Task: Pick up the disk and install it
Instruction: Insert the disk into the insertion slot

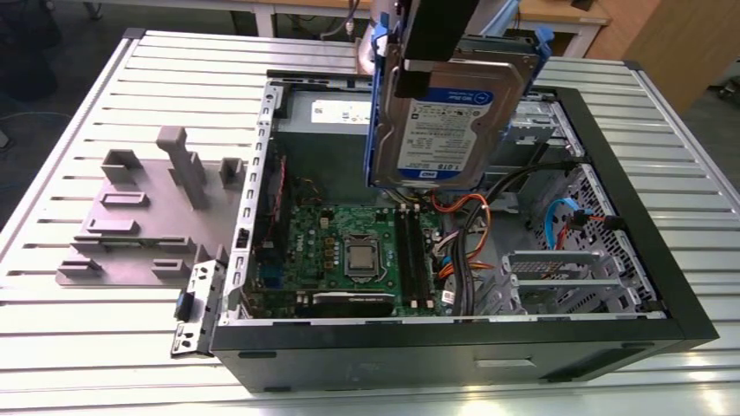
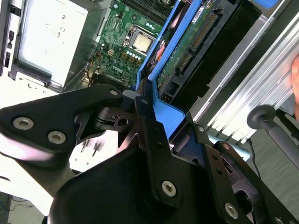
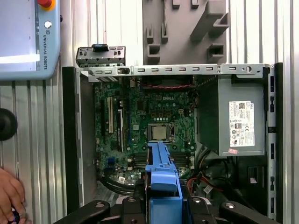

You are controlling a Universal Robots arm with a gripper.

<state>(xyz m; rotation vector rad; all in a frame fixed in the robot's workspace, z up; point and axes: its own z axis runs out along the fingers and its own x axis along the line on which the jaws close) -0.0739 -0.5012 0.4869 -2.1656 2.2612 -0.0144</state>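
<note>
while the fingers (image 2: 148, 126) clamp the disk (image 1: 445, 121) by its blue edge, it hangs clear above the case (image 1: 463, 348).

- The gripper (image 1: 418, 74) is cut off by the exterior view's upper edge, and the arm above it lies outside the picture.
- The disk (image 1: 445, 121), clamped in it, hides the middle of the computer case's (image 1: 463, 347) far part and a little of the power supply (image 1: 335, 111).
- In the first wrist view the disk shows edge-on, its label hidden and one end cut off.
- There, a hand (image 3: 9, 198) and a grey pendant (image 3: 25, 42) are cut by the picture's edge.
</note>
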